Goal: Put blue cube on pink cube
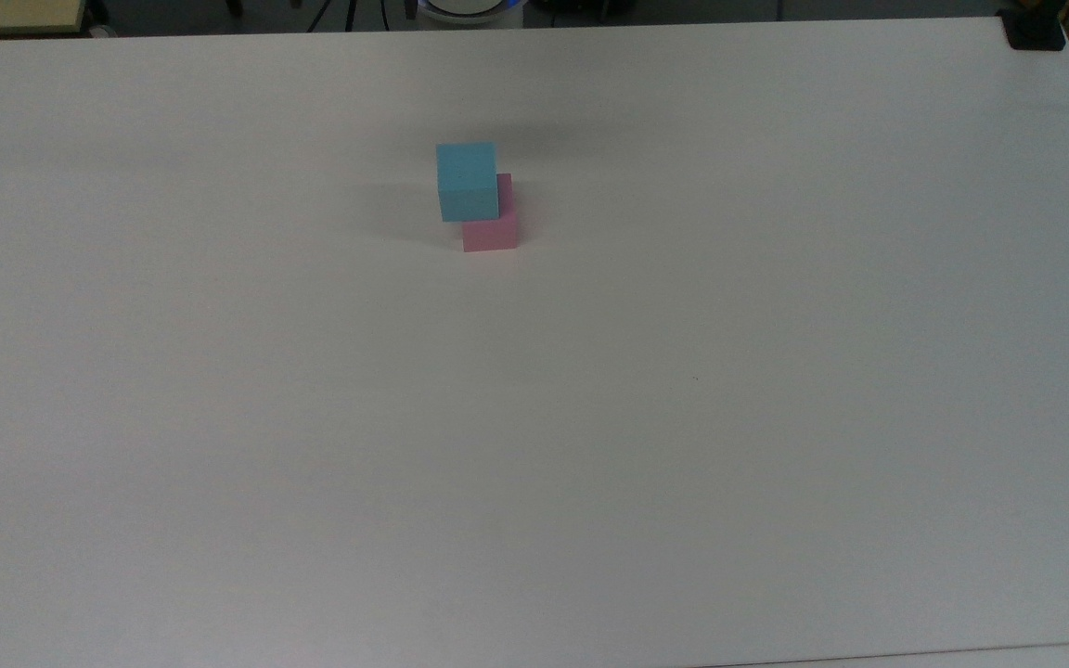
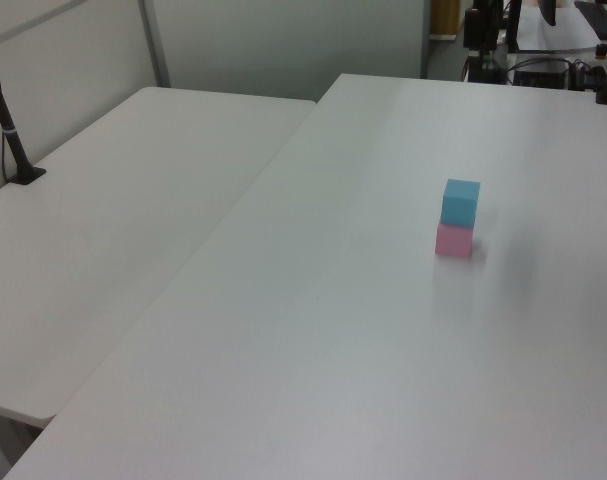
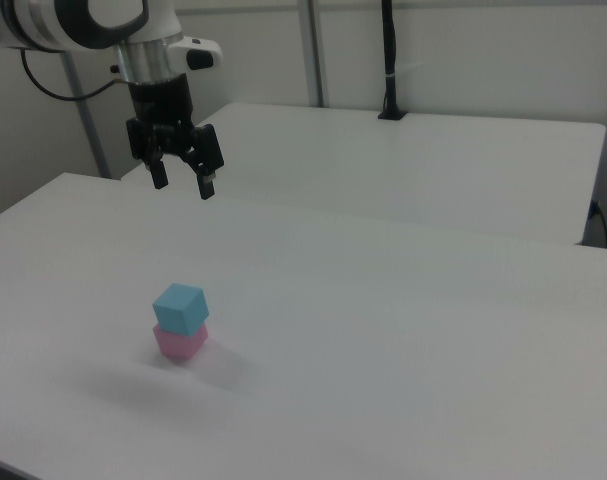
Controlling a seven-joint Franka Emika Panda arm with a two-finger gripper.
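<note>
Although the blue cube (image 1: 467, 181) already sits on the pink cube (image 1: 492, 232), the stack is not square: in the top view the blue one overhangs toward the top view's left and far edge, and in the right view it is twisted a little on its base. The pair stands on the white surface (image 1: 683, 417), nearer the far edge in the top view and well in from both side edges. The hand (image 3: 180, 185) hangs high above the surface in the right view, well apart from the stack, fingers spread and gripping nothing. Both cubes look matte and plain-faced, probably light and somewhat rigid like foam or painted wood, not slippery. If the blue cube needed straightening, two opposite vertical faces would be the place to pinch, gently, since a light block on a light base would likely shift at a nudge.
</note>
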